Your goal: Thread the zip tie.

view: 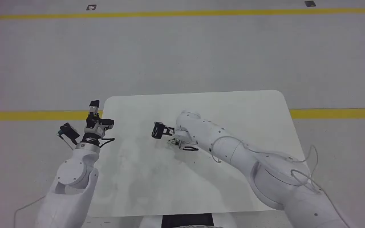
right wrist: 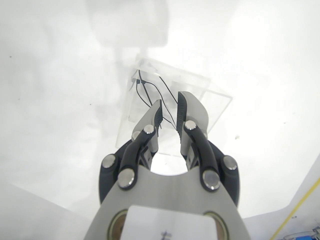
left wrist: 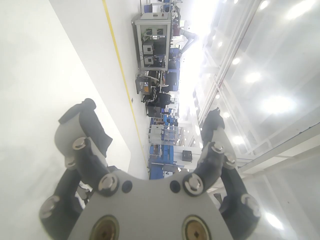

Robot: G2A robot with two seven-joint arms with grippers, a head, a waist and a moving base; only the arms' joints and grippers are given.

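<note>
A small clear box [right wrist: 193, 82] lies on the white table [view: 239, 114] and holds thin black zip ties [right wrist: 145, 87]. My right gripper [right wrist: 170, 98] hangs just above the box, pointing down into it. Its fingers stand a narrow gap apart, and a tie strand runs beneath that gap; nothing is clamped. From above, the right gripper [view: 177, 142] sits near the table's middle. My left gripper [view: 94, 114] is raised at the table's left edge. In its own view the left gripper [left wrist: 150, 107] is wide open and holds nothing.
The table's rounded left edge [left wrist: 75, 58] runs beside the left gripper. A yellow floor line [view: 319, 113] passes behind the table. Bare tabletop [view: 148, 182] lies between the two arms.
</note>
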